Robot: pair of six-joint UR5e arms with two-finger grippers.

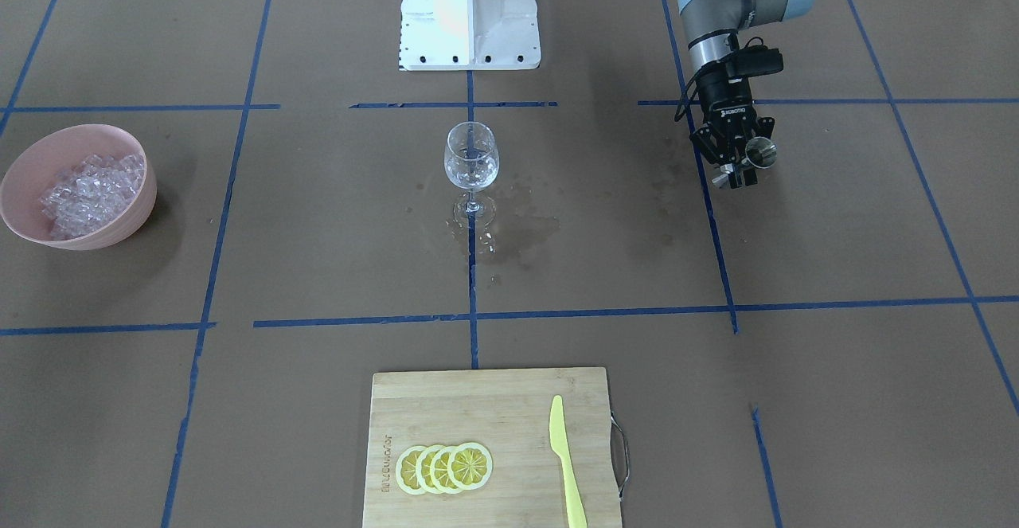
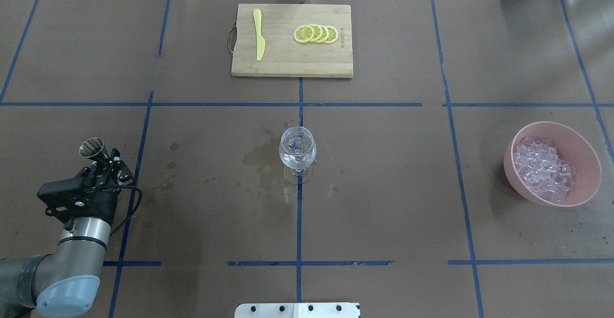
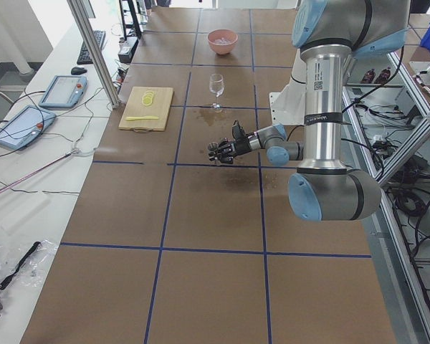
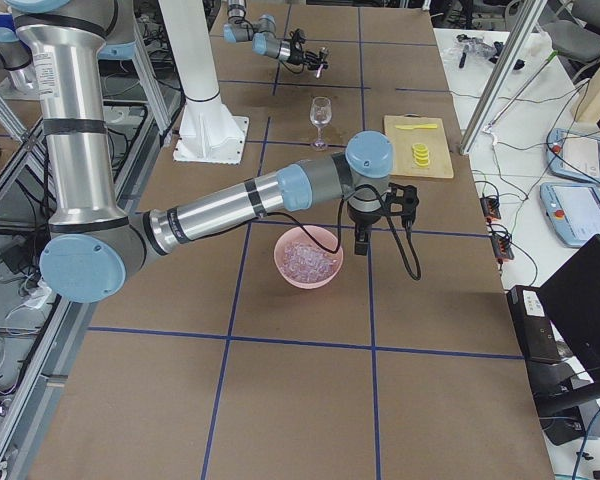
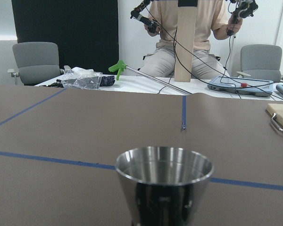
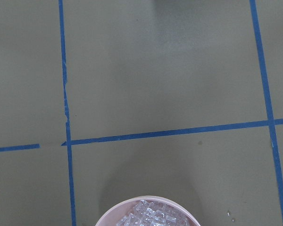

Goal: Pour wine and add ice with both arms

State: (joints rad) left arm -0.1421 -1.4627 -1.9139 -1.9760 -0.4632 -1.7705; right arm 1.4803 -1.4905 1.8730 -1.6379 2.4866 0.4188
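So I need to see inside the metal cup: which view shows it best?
The left wrist view: the metal cup fills the foreground, rim and inner wall clear. Overhead and front-facing views show it small in the left gripper; both side views show only a speck; the right wrist view misses it.

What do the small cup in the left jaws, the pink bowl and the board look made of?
Measuring cup: likely stainless steel with a polished finish; its wall mirrors the surroundings.
Bowl: matte pink with no glare, probably plastic, though ceramic can't be ruled out.
Cutting board: pale wood or bamboo, unvarnished-looking, with faint strip grain.
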